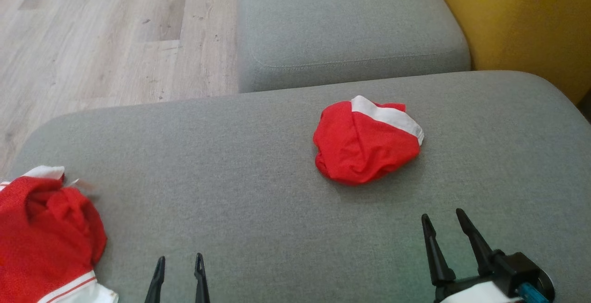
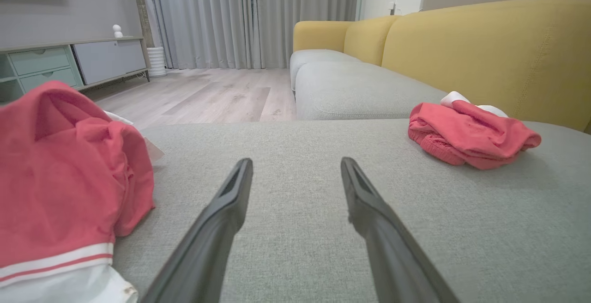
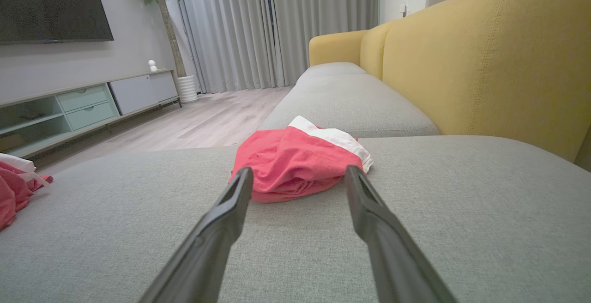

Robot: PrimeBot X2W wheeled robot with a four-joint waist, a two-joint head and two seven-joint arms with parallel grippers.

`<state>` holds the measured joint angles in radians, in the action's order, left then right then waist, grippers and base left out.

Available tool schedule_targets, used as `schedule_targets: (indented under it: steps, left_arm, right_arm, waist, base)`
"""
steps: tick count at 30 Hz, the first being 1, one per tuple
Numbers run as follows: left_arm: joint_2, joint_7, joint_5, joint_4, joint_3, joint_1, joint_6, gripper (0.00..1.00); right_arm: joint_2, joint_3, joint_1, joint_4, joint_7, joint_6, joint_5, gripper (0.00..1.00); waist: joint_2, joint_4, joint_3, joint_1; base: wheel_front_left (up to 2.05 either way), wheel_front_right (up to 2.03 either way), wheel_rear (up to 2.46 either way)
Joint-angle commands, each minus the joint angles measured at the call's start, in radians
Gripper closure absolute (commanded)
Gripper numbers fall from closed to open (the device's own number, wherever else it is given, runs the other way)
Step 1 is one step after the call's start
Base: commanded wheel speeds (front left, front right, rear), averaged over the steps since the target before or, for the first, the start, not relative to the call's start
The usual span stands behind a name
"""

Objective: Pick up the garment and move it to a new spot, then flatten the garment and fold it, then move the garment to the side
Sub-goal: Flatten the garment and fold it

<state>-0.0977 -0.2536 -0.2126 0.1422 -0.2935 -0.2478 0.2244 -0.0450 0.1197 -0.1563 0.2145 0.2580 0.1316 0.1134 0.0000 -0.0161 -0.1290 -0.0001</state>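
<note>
Lying straight ahead of the right gripper (image 1: 442, 214) — jaws spread, empty — the bunched red garment (image 1: 364, 146) sat well right of the left gripper (image 1: 180, 257), likewise released

1. Soft, even indoor light is falling across the grey cushion (image 1: 258, 164).
2. The red garment (image 1: 364, 143) is casting only a faint shadow beneath it.
3. Wrist views are bending at the edges, washing red toward pink.
</note>
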Motion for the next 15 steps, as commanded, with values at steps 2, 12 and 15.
schedule_targets:
  steps: [2,12,15]
  left_arm:
    - [0.017,-0.008,0.024,-0.022,0.043,0.041,-0.009,0.00]
    - [0.038,-0.008,0.065,-0.011,0.071,0.032,-0.041,0.00]
    - [0.042,-0.008,0.068,-0.009,0.077,0.029,-0.045,0.00]
  right_arm:
    - [-0.005,0.021,0.021,-0.025,0.004,-0.001,0.004,0.00]
    - [-0.005,0.023,0.010,-0.024,0.004,-0.001,0.009,0.00]
    - [-0.005,0.026,0.008,-0.021,0.004,-0.001,0.009,0.00]
  waist:
    - [0.0000,0.005,0.001,0.0001]
    - [0.0000,0.013,-0.003,0.0001]
    - [0.0000,0.012,-0.004,0.0001]
  base:
    - [0.00,0.00,0.00]
    - [0.00,0.00,0.00]
    - [0.00,0.00,0.00]
